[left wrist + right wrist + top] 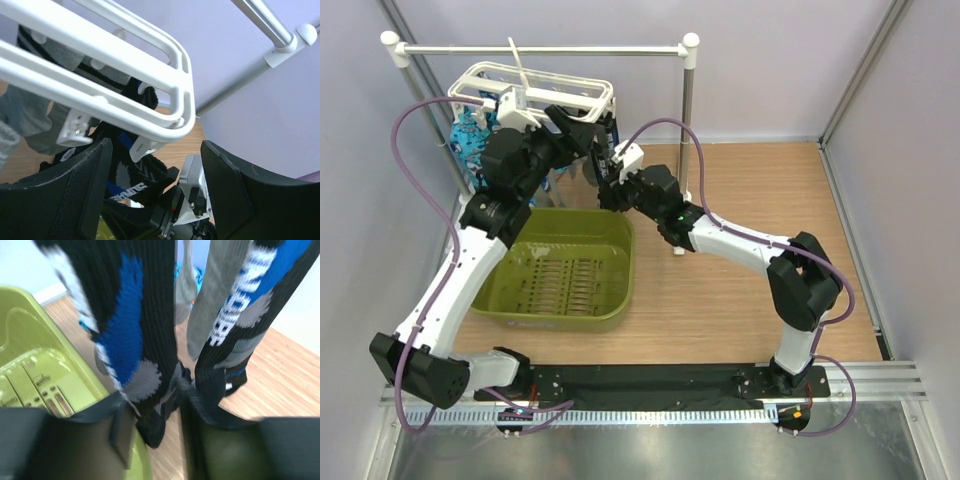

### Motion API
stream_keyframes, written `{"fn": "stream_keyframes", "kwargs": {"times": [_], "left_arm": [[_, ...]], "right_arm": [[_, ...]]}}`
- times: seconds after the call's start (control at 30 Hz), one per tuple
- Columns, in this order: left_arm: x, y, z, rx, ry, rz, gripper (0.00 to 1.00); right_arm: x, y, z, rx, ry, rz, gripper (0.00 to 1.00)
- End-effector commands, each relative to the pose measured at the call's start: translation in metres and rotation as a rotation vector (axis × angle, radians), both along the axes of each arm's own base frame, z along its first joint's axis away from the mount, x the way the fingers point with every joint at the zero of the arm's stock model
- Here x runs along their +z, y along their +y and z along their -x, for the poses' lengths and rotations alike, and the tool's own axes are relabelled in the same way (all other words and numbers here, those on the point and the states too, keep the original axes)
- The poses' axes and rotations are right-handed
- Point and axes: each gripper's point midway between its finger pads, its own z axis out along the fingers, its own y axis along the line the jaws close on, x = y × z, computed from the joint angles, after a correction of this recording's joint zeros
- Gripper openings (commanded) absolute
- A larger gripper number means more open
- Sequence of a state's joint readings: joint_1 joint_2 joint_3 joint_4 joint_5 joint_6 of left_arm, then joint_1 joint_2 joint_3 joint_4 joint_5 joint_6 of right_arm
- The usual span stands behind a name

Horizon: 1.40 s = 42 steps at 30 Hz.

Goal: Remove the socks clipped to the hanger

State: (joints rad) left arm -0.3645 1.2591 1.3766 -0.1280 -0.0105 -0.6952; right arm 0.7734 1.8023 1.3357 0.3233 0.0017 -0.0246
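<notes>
The white grid hanger (535, 88) hangs from the rail, and its rounded corner (170, 107) fills the left wrist view. Socks dangle from its clips. A black sock (142, 295) with blue, white and grey marks hangs down between my right gripper's (160, 410) fingers, which are still open around its toe end. A second black sock (260, 300) and a grey one (212, 300) hang just behind. My left gripper (155, 180) stands open just below the hanger's corner, with a white clip (145, 147) and the black sock (125, 175) beyond its fingers. Both grippers (582, 128) (608, 165) meet at the hanger's right end.
A green plastic basket (620, 285) sits on the wooden floor below the hanger; its rim (20, 305) is just left of my right fingers. The white pole stand (688, 110) rises right behind the right gripper. Grey walls close in on both sides.
</notes>
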Motion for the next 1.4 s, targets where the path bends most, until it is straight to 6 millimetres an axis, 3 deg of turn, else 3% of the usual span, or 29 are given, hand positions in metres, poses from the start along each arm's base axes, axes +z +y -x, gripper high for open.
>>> {"fn": "stream_keyframes", "kwargs": {"times": [0.0, 0.17, 0.2, 0.43, 0.6, 1.03, 1.27, 1.3, 1.37], "left_arm": [[0.045, -0.01, 0.006, 0.009, -0.15, -0.024, 0.75], [0.035, -0.013, 0.002, 0.076, -0.138, -0.082, 0.74], [0.031, -0.012, 0.0, 0.089, -0.127, -0.09, 0.73], [0.025, 0.002, -0.01, 0.211, -0.091, -0.145, 0.7], [0.026, -0.004, -0.016, 0.208, -0.097, -0.173, 0.7], [0.004, -0.013, -0.019, 0.222, -0.066, -0.242, 0.64], [0.005, -0.015, -0.023, 0.226, -0.06, -0.243, 0.5], [0.004, -0.016, -0.023, 0.224, -0.058, -0.244, 0.4], [0.003, -0.016, -0.024, 0.222, -0.052, -0.243, 0.31]], "right_arm": [[0.05, 0.003, 0.003, 0.01, -0.107, -0.115, 0.39], [0.057, 0.009, 0.014, 0.032, -0.114, -0.119, 0.16], [0.058, 0.006, 0.01, 0.0, -0.118, -0.117, 0.01], [0.057, 0.009, 0.018, -0.009, -0.117, -0.109, 0.01], [0.061, 0.013, 0.024, -0.018, -0.142, -0.094, 0.01], [0.06, 0.013, 0.028, -0.013, -0.136, -0.098, 0.01], [0.057, 0.012, 0.03, -0.006, -0.136, -0.094, 0.01], [0.056, 0.012, 0.03, -0.006, -0.135, -0.093, 0.01], [0.058, 0.011, 0.03, -0.006, -0.138, -0.094, 0.01]]}}
